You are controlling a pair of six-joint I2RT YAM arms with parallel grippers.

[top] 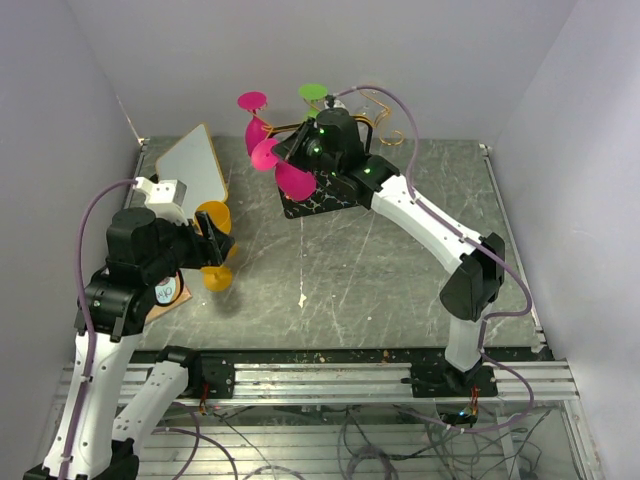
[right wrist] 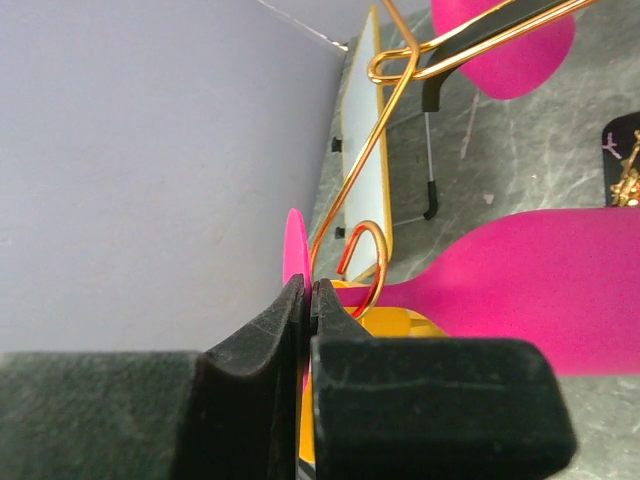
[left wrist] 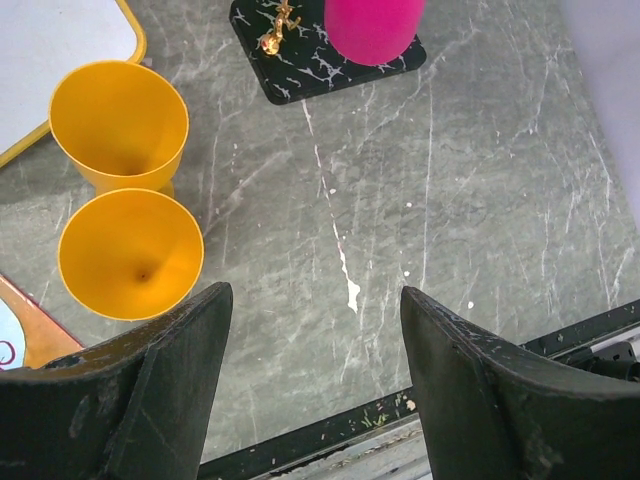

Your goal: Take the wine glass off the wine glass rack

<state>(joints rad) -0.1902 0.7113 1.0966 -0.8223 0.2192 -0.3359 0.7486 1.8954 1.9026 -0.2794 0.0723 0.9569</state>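
The wine glass rack (top: 385, 128) is gold wire on a black veined base (top: 322, 203) at the back of the table. A pink wine glass (top: 296, 181) hangs tilted from it, and its stem lies in a curled gold hook (right wrist: 384, 258). My right gripper (right wrist: 308, 290) is shut on the thin pink foot disc (right wrist: 296, 245) of that glass, whose bowl (right wrist: 540, 300) shows to the right. A second pink glass (top: 257, 135) and a green foot (top: 313, 92) hang further back. My left gripper (left wrist: 315, 330) stands open over bare table, nothing between its fingers.
Two yellow glasses (left wrist: 118, 120) (left wrist: 130, 252) are on the table just left of my left gripper. A white board with a yellow rim (top: 195, 165) leans at the back left. The rack's base (left wrist: 300, 72) and a pink bowl (left wrist: 372, 28) show at the top of the left wrist view.
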